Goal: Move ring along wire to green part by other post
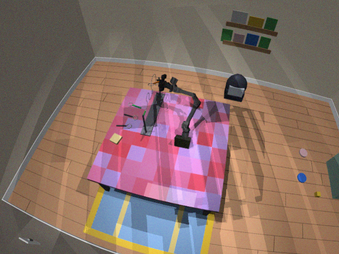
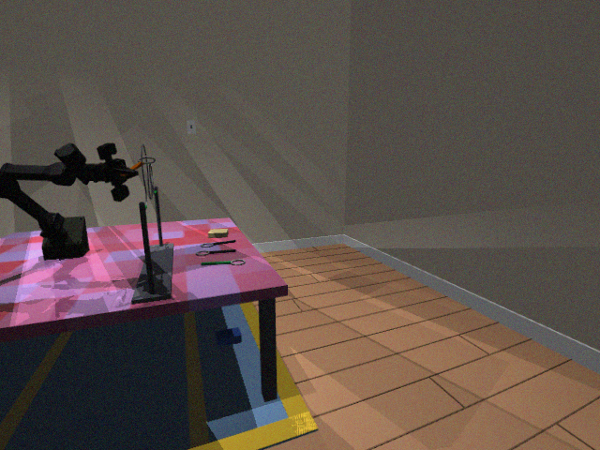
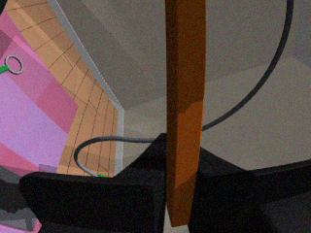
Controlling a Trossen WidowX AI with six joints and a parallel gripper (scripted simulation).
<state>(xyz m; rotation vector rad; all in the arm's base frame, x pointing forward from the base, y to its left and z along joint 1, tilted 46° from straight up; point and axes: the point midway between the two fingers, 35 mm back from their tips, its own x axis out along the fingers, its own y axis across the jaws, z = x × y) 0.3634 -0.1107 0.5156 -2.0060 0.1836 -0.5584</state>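
My gripper [image 1: 158, 81] [image 2: 134, 172] [image 3: 169, 139] is shut on the orange handle [image 1: 155, 82] [image 2: 137, 165] [image 3: 186, 87], high above the far end of the base plate [image 1: 150, 120] [image 2: 162, 273]. The ring [image 2: 140, 163] lies nearly flat at the handle's tip, high on the wire, which appears to pass through it; the ring is outside the wrist view. The thin grey wire [image 3: 273, 73] curves behind the handle. One post [image 1: 144, 125] [image 2: 158, 220] has a green part [image 1: 144, 112] [image 2: 155, 191] at its top. The other post [image 2: 147, 251] has a green part [image 2: 145, 206] too.
A green-handled ring [image 1: 135, 106] [image 2: 217, 263] [image 3: 4, 69] and two dark-handled rings [image 1: 128, 116] [image 1: 122, 125] lie on the table beside the base plate. A yellow block [image 1: 115, 138] [image 2: 217, 232] lies near them. The arm's base stands on the other side of the plate.
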